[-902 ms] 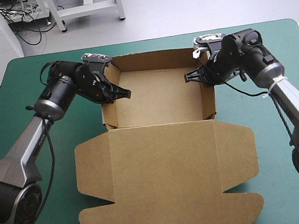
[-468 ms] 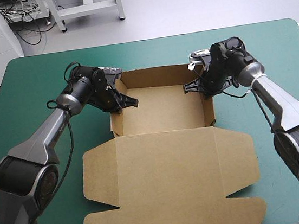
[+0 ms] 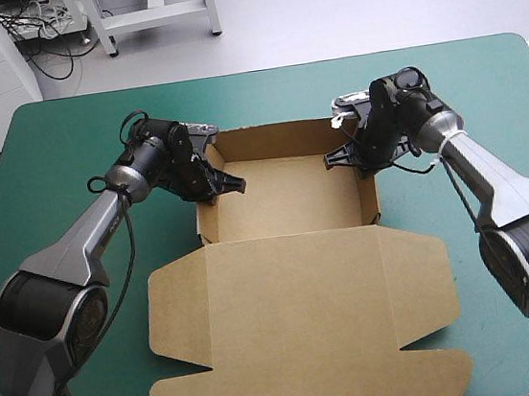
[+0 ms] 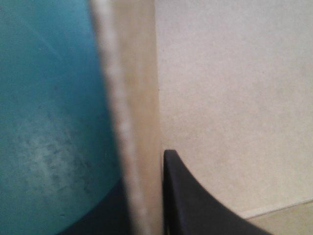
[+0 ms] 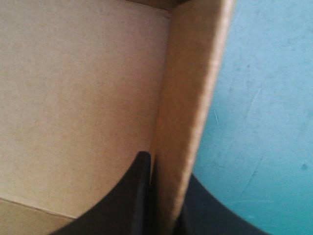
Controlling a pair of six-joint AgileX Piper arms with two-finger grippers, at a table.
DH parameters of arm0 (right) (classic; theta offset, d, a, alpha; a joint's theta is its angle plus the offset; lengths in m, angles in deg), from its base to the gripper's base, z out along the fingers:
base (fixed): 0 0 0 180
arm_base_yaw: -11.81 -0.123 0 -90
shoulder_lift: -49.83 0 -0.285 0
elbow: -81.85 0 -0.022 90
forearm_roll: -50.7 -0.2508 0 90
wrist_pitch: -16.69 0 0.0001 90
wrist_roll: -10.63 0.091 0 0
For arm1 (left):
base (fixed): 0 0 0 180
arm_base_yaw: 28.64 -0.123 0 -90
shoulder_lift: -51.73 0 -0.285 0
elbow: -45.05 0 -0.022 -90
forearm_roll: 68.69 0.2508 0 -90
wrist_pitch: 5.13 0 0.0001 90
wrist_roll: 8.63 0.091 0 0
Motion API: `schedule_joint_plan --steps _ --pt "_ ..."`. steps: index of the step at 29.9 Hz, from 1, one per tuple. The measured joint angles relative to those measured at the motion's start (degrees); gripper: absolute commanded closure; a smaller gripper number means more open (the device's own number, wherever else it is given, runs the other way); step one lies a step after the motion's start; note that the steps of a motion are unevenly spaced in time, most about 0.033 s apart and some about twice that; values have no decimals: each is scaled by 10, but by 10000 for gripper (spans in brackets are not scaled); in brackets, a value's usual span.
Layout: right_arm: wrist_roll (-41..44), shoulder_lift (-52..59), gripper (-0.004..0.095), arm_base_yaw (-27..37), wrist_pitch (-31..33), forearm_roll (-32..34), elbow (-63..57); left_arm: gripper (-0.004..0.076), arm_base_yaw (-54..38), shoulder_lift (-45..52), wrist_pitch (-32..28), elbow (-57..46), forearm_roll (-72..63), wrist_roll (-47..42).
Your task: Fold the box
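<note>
The box (image 3: 296, 300), left end effector (image 3: 216, 183) tight on its left wall, right end effector (image 3: 348, 157) tight on its right.

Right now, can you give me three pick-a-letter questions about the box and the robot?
1. Where is the lid of the box? A. flat, on the robot's side of the tray. B. folded over the tray. C. hanging off the far edge.
2. What colour is the table cover? A. red. B. teal-green. C. white.
3. What is the left end effector doing? A. wide open above the box. B. shut on the box's left wall. C. pressing the lid.
Answers: 1 A, the high view shows it spread out beside the open tray. 2 B, teal-green shows all round the box. 3 B, the left wrist view shows the wall between its fingers.
</note>
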Motion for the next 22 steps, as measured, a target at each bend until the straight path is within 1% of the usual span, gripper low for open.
schedule_joint_plan --steps 1,3,5,6,7,9,14,22 --pt "-8 -1 563 -1 3 0 0 527 0 0 7 1 2 4" --pt "-24 -2 344 -2 11 -4 1 374 0 -1 21 7 4 24" --pt "-34 -5 158 -3 22 -4 6 248 0 -2 32 16 2 37" --pt "-40 -6 81 -3 27 -2 8 195 -1 -2 38 24 4 36" --pt "-40 -7 30 -3 31 0 11 160 -3 -3 43 38 6 36" --pt "-40 -7 3 -3 36 3 17 138 -5 -3 54 58 10 36" --pt "-40 -6 7 -3 42 0 38 138 -12 -1 64 117 39 36" --pt "-40 47 8 -3 44 -3 44 148 -13 35 70 128 66 30"
